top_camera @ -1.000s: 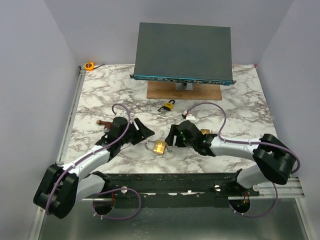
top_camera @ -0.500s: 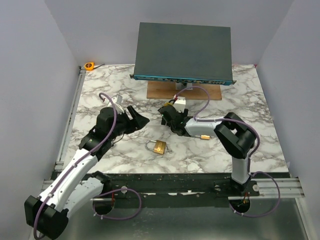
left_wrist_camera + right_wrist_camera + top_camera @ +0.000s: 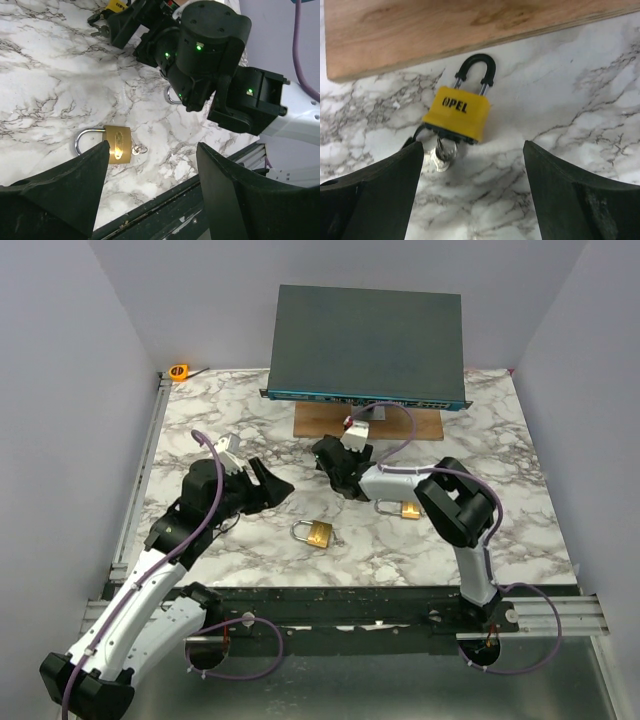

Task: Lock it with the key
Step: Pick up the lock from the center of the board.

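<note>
A yellow padlock [image 3: 462, 112] with a black shackle lies on the marble by the wooden board [image 3: 420, 30]. A bunch of keys [image 3: 442, 152] sits at its base. My right gripper [image 3: 472, 150] is open and empty, its fingers on either side of the padlock's lower end; in the top view this gripper [image 3: 328, 455] hides the padlock. A brass padlock [image 3: 315, 533] with a small key ring lies mid-table and also shows in the left wrist view [image 3: 117, 144]. My left gripper [image 3: 278, 483] is open and empty, above and left of it.
A second brass padlock [image 3: 400, 510] lies beside the right forearm. A dark flat box [image 3: 365, 340] stands on the wooden board [image 3: 420, 425] at the back. An orange tape measure [image 3: 179, 371] sits in the far left corner. The right arm [image 3: 210, 55] crosses the left wrist view.
My right gripper swung from beside the mid-table brass padlock back to the yellow padlock. My left gripper pulled up and to the left, away from the brass padlock. Both stayed open.
</note>
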